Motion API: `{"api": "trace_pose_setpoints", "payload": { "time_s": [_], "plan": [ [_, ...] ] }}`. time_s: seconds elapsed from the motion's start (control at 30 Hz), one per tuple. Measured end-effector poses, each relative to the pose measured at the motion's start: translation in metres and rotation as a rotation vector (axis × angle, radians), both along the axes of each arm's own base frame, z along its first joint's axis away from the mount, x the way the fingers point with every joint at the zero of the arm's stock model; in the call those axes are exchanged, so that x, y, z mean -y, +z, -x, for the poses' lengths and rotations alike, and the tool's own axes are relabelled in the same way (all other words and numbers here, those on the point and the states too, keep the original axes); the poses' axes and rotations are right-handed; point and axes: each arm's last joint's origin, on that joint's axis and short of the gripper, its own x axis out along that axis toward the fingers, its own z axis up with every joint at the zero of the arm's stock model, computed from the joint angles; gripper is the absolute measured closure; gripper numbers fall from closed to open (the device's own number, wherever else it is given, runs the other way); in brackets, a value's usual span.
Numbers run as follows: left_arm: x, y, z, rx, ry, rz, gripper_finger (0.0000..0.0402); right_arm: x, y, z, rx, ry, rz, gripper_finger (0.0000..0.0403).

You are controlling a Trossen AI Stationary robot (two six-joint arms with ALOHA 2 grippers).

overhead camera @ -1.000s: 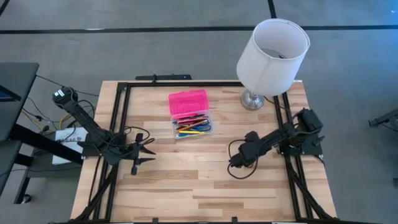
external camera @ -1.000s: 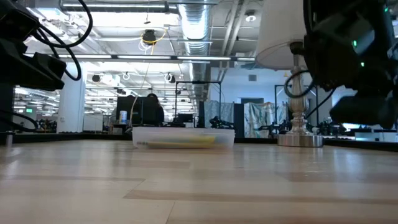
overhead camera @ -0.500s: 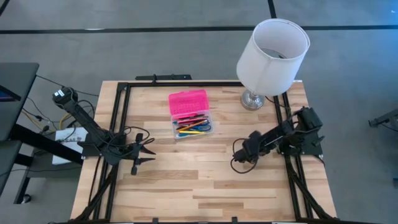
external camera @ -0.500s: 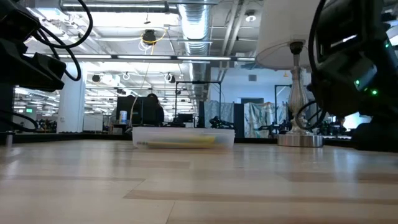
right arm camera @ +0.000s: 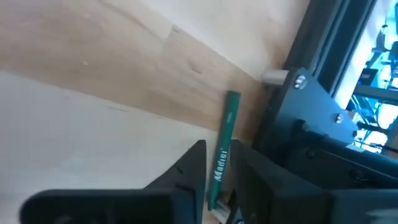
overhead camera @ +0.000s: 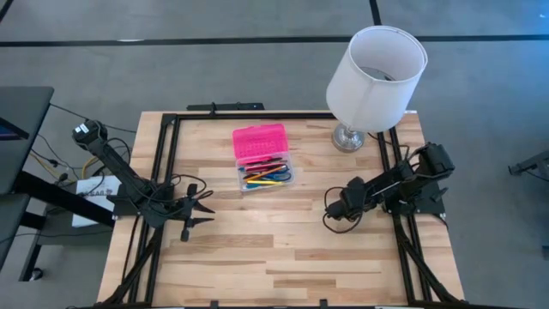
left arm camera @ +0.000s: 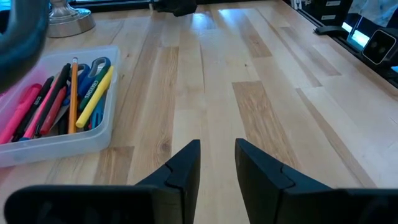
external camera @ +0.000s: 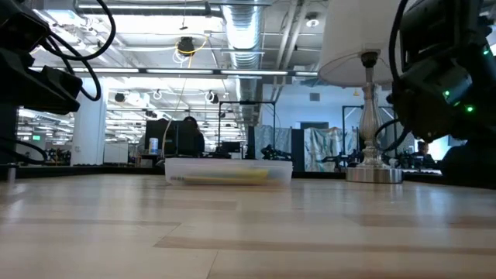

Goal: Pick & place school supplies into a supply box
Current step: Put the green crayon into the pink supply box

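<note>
A small plastic supply box [overhead camera: 262, 168] sits on the wooden table [overhead camera: 283, 257], a little left of centre and toward the far side. Its clear base holds a bundle of school supplies [overhead camera: 264, 176]: pens, pencils and markers in pink, orange, yellow, blue and dark colours, lying side by side along the length of the tray. In the left wrist view the same school supplies [left arm camera: 59, 99] fill the clear tray, with an orange pencil and a yellow marker lying on top. The textured hot-pink lid [overhead camera: 259, 142] is folded open flat on the table on the far side of the base.

One green marker [right arm camera: 222, 155] is apart from the rest. In the right wrist view it lies between the fingers of the right gripper [right arm camera: 221, 171], close to the black frame rail [right arm camera: 311, 118] at the table's right edge. The fingers stand narrowly apart on either side of the marker; whether they actually press on it cannot be told. In the high view the right gripper [overhead camera: 336, 206] is low over the right part of the table.

The left gripper [overhead camera: 202, 206] is over the left part of the table, nearer than the box. Its fingers [left arm camera: 186, 165] are slightly parted with only bare wood between them.

A lamp with a white shade [overhead camera: 377, 75] stands at the far right corner.
</note>
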Motion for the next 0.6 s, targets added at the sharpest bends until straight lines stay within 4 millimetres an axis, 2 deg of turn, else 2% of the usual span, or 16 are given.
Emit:
{"api": "trace_pose_setpoints", "payload": {
  "time_s": [0.2,0.6],
  "plan": [
    [0.0,0.0,0.0,0.0,0.0,0.0,0.0306,0.003,0.002,0.003,-0.048,0.012,0.039,0.0397],
    [0.0,0.0,0.0,0.001,0.002,-0.001,0.0306,0.014,-0.004,0.006,-0.052,-0.001,0.037,0.0402]
  ]
}}
